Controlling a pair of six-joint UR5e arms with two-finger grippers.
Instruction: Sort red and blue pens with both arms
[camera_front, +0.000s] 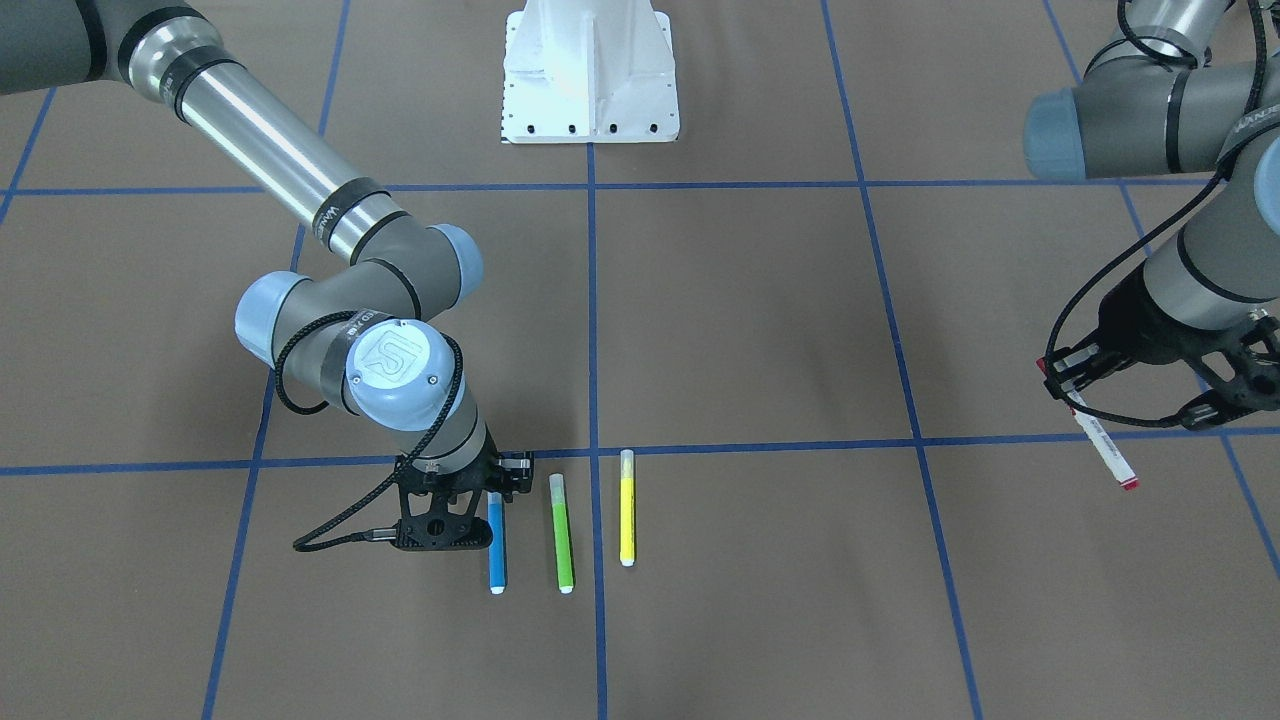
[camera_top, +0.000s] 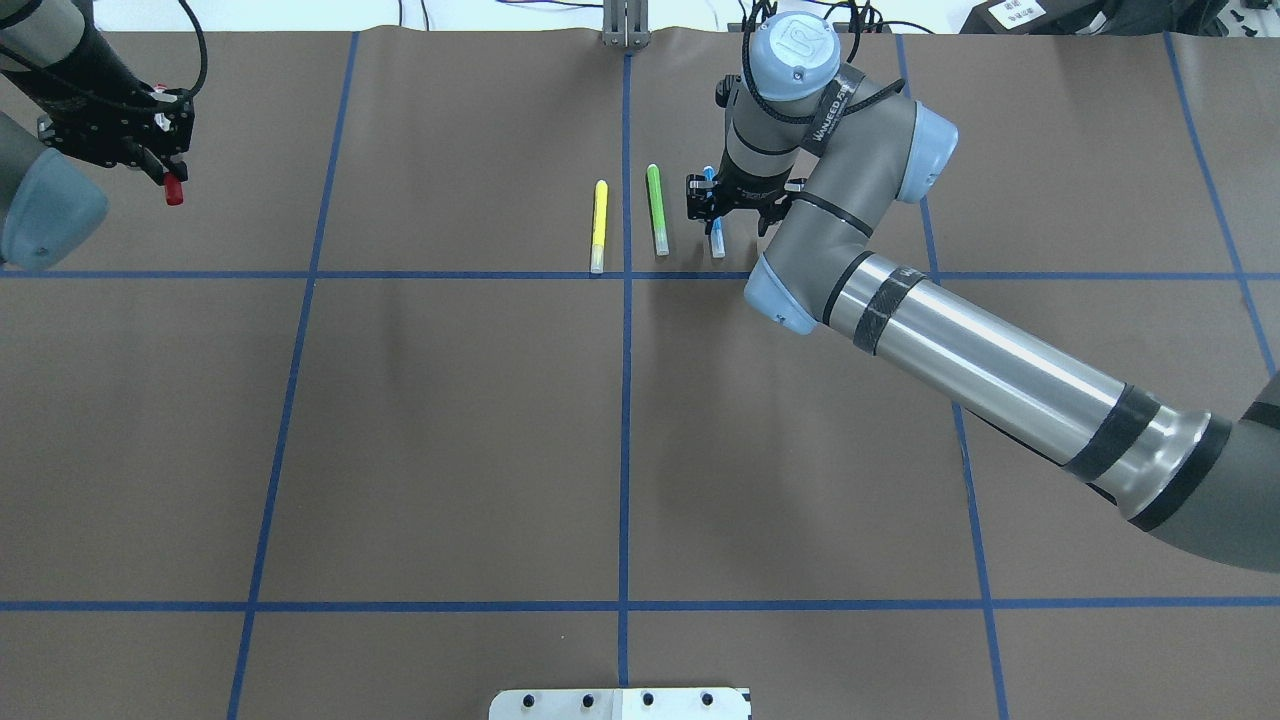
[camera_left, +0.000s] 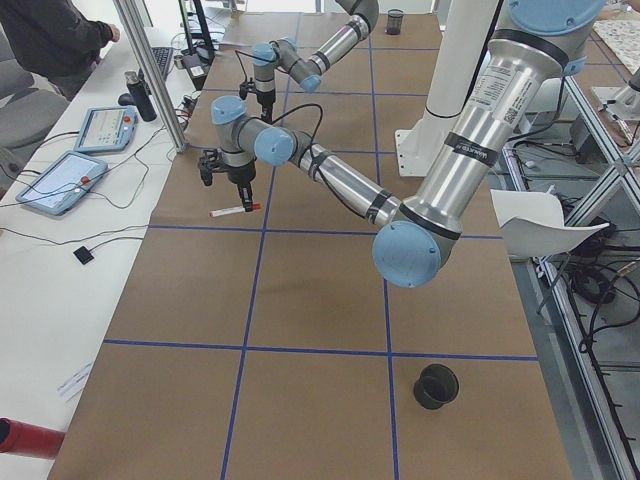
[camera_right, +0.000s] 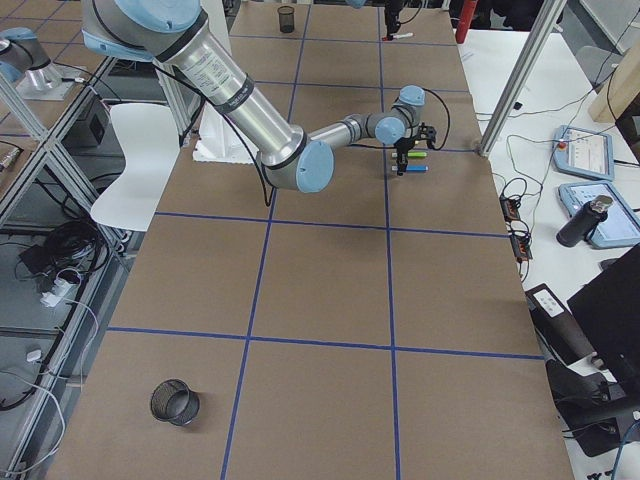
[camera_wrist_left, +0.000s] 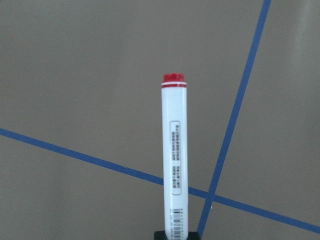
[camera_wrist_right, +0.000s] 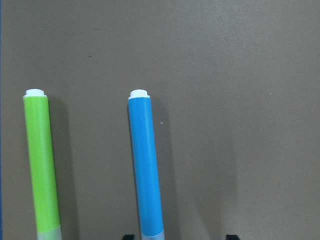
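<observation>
Red-capped marker (camera_front: 1100, 445) is clamped in left jaws; blue marker (camera_front: 496, 555), beside the green marker (camera_front: 562, 540), is straddled by open right jaws, ungrasped.

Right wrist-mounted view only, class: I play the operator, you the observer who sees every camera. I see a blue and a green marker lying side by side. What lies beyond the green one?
Observer: A yellow marker lies beyond the green marker, parallel to it and apart.
Operator: Where is the red pen?
Observer: The left gripper holds the red pen, far off on the robot's left.
Operator: Any container for the blue marker?
Observer: A black mesh cup stands on the table near its end on the robot's right; whether it is meant for blue, I cannot tell.
</observation>
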